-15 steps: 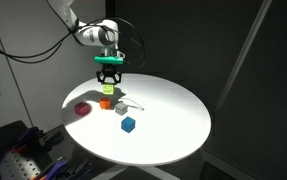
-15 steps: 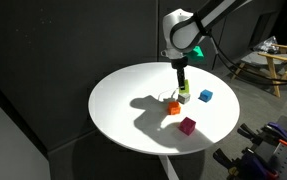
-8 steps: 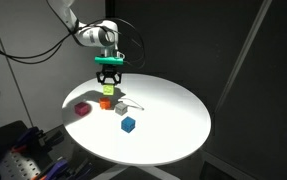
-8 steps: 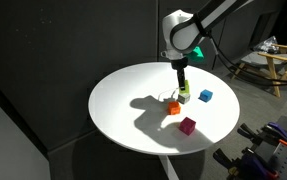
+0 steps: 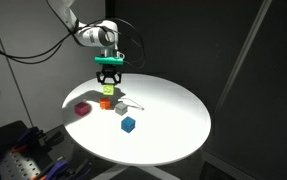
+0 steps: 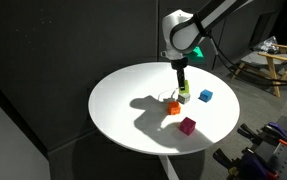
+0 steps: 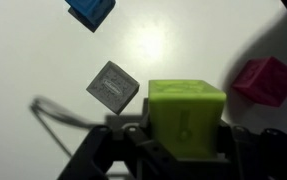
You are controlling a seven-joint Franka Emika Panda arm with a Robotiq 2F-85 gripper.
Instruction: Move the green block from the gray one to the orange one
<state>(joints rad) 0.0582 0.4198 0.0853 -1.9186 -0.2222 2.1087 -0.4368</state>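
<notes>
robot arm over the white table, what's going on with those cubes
The gripper is shut on the lime-green cube, holding it well above the round table. The light gray cube sits bare beside it, so the green one is already off it. The orange cube has nothing on top yet.

Four blocks lie off-centre on the table (image 5: 173, 110), toward one edge. Held block (image 7: 186, 118) hangs in the gripper (image 5: 107, 86) over the table, among them. Wrist view: left block (image 7: 114, 86) just beside it, apart; right block (image 7: 266, 80) on the opposite side; far block (image 7: 90, 10) beyond. Front block (image 5: 121, 109) sits close by left block.
</notes>
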